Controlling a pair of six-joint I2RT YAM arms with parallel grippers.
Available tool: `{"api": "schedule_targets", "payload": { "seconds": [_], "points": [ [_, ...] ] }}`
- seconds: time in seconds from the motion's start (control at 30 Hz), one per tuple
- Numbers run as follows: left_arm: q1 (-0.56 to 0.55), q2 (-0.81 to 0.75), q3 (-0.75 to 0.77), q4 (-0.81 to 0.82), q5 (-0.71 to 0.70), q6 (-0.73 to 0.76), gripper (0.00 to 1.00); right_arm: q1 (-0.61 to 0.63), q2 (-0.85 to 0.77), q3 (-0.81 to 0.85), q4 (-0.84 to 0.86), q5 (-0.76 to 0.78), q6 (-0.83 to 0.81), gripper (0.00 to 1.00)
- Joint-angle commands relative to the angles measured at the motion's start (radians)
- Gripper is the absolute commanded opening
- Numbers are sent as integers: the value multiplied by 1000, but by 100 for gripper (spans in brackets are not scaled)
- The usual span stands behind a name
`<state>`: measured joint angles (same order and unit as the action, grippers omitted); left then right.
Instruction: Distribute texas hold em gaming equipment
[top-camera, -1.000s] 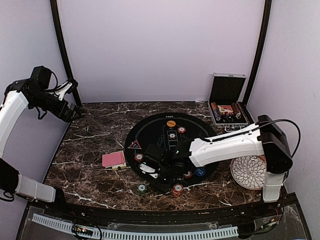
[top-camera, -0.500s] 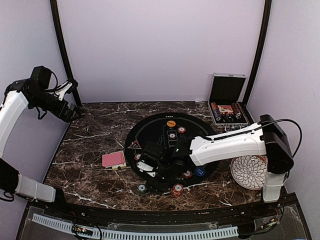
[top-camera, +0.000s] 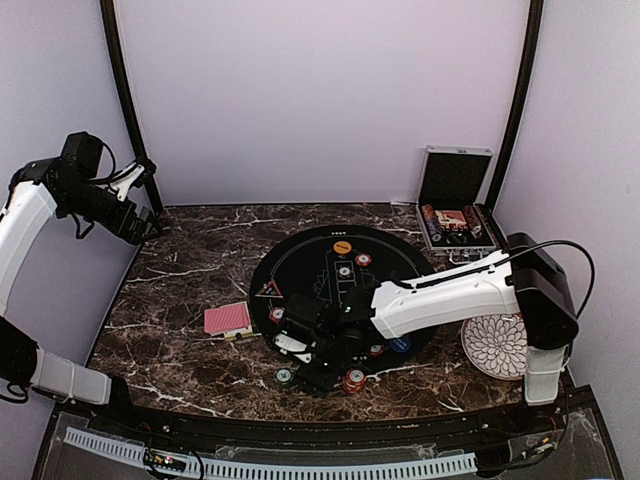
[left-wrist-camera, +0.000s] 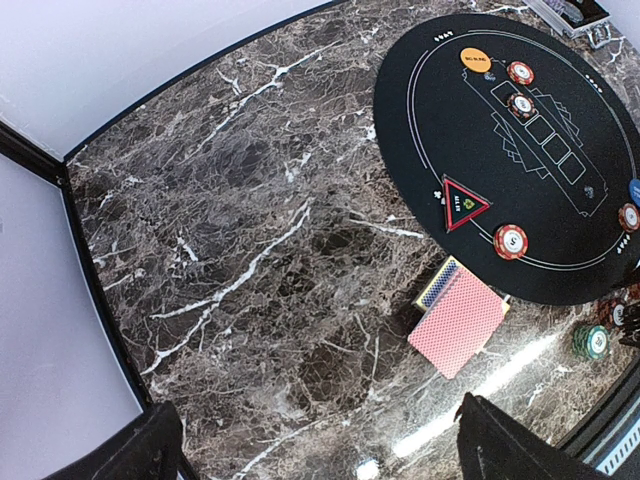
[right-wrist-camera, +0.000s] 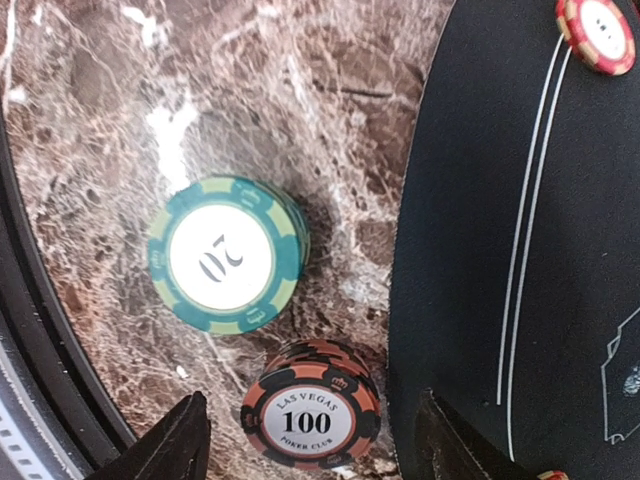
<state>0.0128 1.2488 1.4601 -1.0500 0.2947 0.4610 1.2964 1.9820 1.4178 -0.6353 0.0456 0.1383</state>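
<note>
Beside black mat (right-wrist-camera: 480, 250) | green "20" chip stack (right-wrist-camera: 225, 255), red-black "100" chip stack (right-wrist-camera: 310, 405) | right fingers (right-wrist-camera: 180, 445), left fingers (left-wrist-camera: 140, 455): spread, empty

Soft, even overhead light fills the top view, tinting the walls (top-camera: 320, 100) lavender and leaving faint shadows on the marble tabletop (top-camera: 190, 290). In the left wrist view a pale glare streak lies beside the red-backed cards (left-wrist-camera: 460, 320), and the table's edge bows with lens distortion. The right wrist view shows the green chip stack (right-wrist-camera: 225, 255) sharp, its soft shadow falling rightward; the right gripper's fingers (right-wrist-camera: 170, 445) are dark, blurred.
</note>
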Motion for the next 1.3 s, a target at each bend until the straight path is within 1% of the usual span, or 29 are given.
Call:
{"api": "schedule_targets", "payload": {
  "seconds": [0.0, 0.13, 0.3, 0.4, 0.53, 0.8, 1.27],
  "points": [
    [-5, -28, 16, -27, 6, 12, 99, 10, 17, -3, 18, 7, -4, 69],
    [-5, -28, 16, -28, 6, 10, 99, 10, 26, 8, 19, 7, -8, 64],
    [-5, -30, 13, -26, 1, 14, 99, 10, 25, 4, 22, 5, -9, 54],
    [-5, -29, 12, -26, 4, 13, 99, 11, 19, 5, 21, 4, -8, 50],
    [-5, -26, 14, -25, 6, 12, 99, 11, 10, 12, 10, 7, -9, 46],
    [-5, -23, 16, -26, 7, 11, 99, 11, -8, 25, -9, 16, -9, 43],
    [-5, -12, 30, -37, 26, 13, 99, 11, -34, 64, -55, 23, -8, 29]
  ]
}}
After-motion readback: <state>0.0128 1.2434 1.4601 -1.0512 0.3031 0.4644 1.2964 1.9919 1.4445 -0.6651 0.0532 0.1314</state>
